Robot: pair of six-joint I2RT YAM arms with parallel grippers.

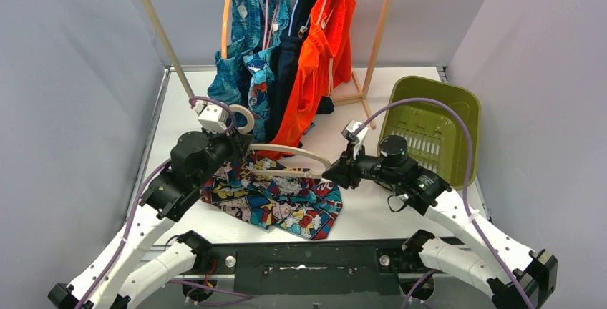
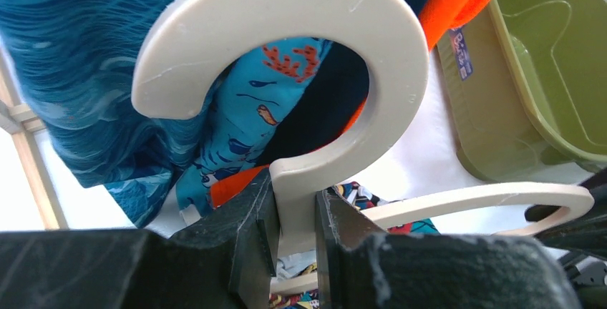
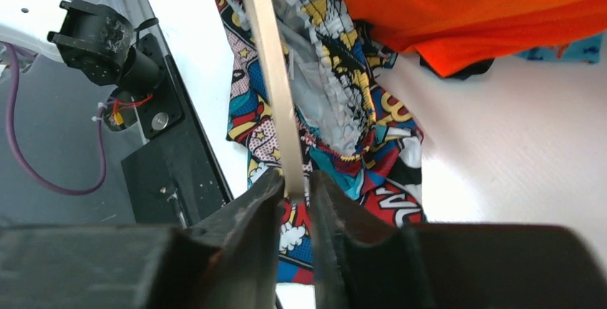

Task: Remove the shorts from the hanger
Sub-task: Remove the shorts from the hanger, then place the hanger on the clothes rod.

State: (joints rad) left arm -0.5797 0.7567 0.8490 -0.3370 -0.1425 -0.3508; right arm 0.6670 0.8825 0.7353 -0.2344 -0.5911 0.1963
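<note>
Multicolour comic-print shorts (image 1: 286,205) lie crumpled on the white table (image 1: 186,101) near the front edge, between the two arms. A cream plastic hanger (image 1: 286,150) hovers well above their waistband. From the right wrist view the elastic waist lies on the table below the hanger's bar, and it is unclear whether the fabric is fully free of it.

The left gripper (image 2: 295,230) pinches the hanger's neck just below its round hook, jaws narrow and tight on the plastic. The right gripper (image 3: 293,187) clamps the thin end of the hanger's arm, jaws likewise closed on it. Holding the neck and one end probably keeps the hanger level and steady over the shorts.

Behind, a wooden rack (image 1: 379,30) carries four more pairs on hangers: orange-red shorts (image 1: 322,59), navy shorts (image 1: 290,73), turquoise cartoon-print shorts (image 1: 261,80) and teal leaf-print shorts (image 1: 240,37). A green basket (image 1: 429,84) stands upright at the right, near the right arm, likely meant to receive items.
</note>
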